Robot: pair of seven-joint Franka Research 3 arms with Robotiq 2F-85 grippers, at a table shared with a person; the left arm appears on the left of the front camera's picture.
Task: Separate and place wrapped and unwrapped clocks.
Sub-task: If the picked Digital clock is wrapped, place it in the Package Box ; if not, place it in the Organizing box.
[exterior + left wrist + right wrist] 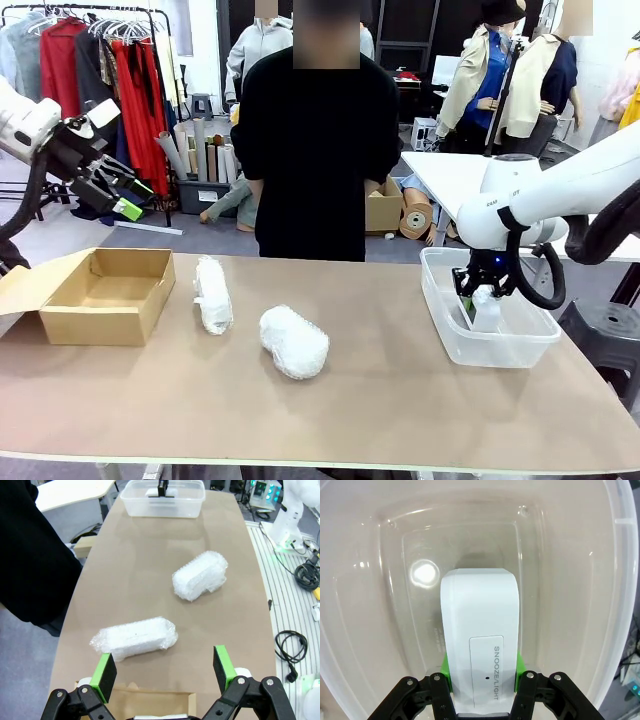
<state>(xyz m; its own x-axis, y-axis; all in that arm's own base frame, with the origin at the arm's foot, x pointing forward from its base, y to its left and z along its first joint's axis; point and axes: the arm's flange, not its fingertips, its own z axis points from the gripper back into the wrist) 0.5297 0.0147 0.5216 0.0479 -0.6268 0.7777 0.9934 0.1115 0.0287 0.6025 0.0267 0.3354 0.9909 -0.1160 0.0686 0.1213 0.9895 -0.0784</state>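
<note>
Two bubble-wrapped clocks lie on the table: a slim roll (212,293) (135,637) and a fat oval bundle (294,341) (200,575). My left gripper (128,196) (165,667) hangs open high above the table's left end, over the cardboard box (100,295), with nothing between its green pads. The roll lies just beyond its fingertips in the left wrist view. My right gripper (478,298) (481,680) is down inside the clear plastic tub (445,335) (380,580), shut on the bare white clock (485,308) (480,640), which is marked SNOOZE/LIGHT.
A person in black (318,150) stands at the far edge, behind the middle of the table. The open cardboard box (140,700) sits at the left end and the tub (162,507) at the right end. Bare tabletop lies between and in front of the bundles.
</note>
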